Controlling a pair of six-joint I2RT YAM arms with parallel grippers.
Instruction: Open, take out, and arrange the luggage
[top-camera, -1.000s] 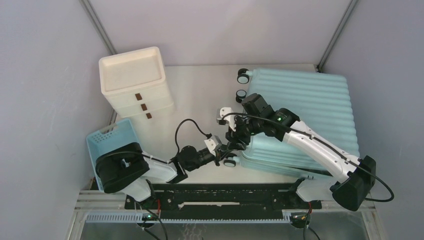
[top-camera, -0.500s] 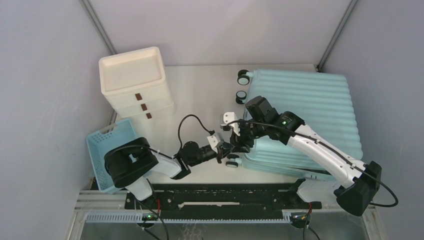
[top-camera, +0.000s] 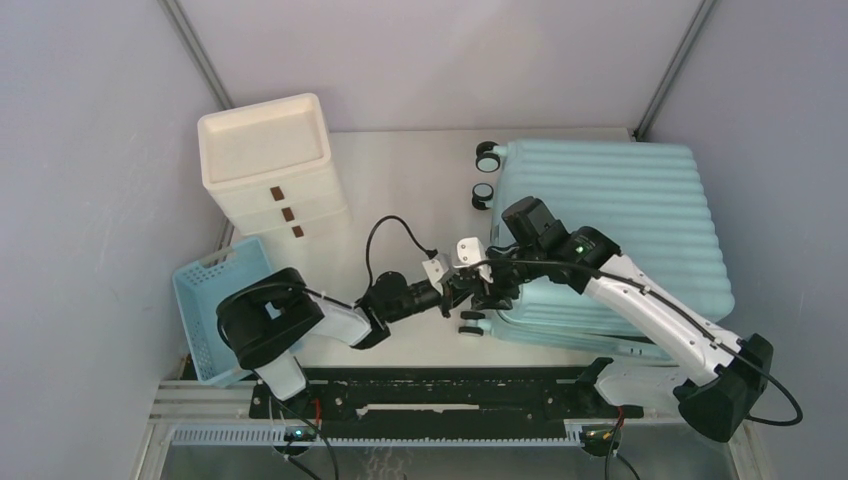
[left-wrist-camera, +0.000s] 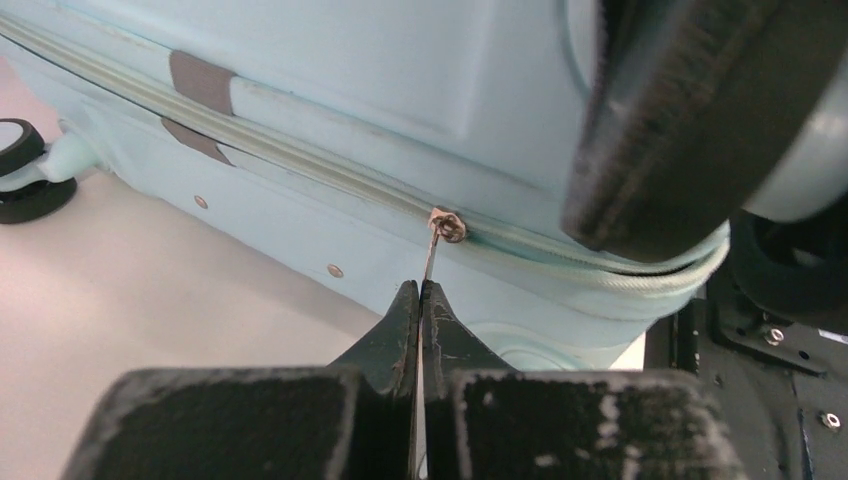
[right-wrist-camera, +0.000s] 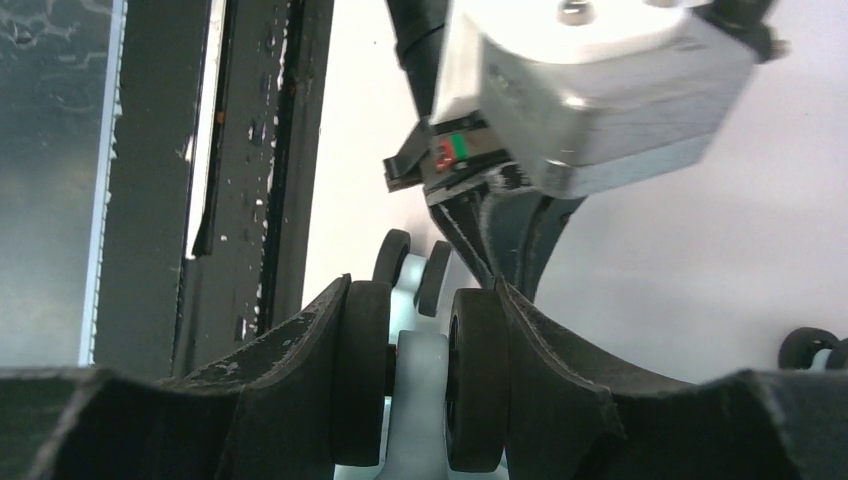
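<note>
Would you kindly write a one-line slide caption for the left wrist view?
Left gripper, jaws shut on the zipper pull of the light-blue luggage.

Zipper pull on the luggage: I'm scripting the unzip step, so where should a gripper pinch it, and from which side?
Pinch the thin metal pull tab below its slider, across its flat faces, coming from the table side, square to the luggage wall. The tab sticks straight out from the seam, as the left gripper holds it.

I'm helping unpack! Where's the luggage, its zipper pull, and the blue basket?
luggage (top-camera: 620, 200): top view, ribbed lid.
zipper pull (left-wrist-camera: 447, 226): left wrist view, metal slider end.
blue basket (top-camera: 220, 258): top view, left wall.
</note>
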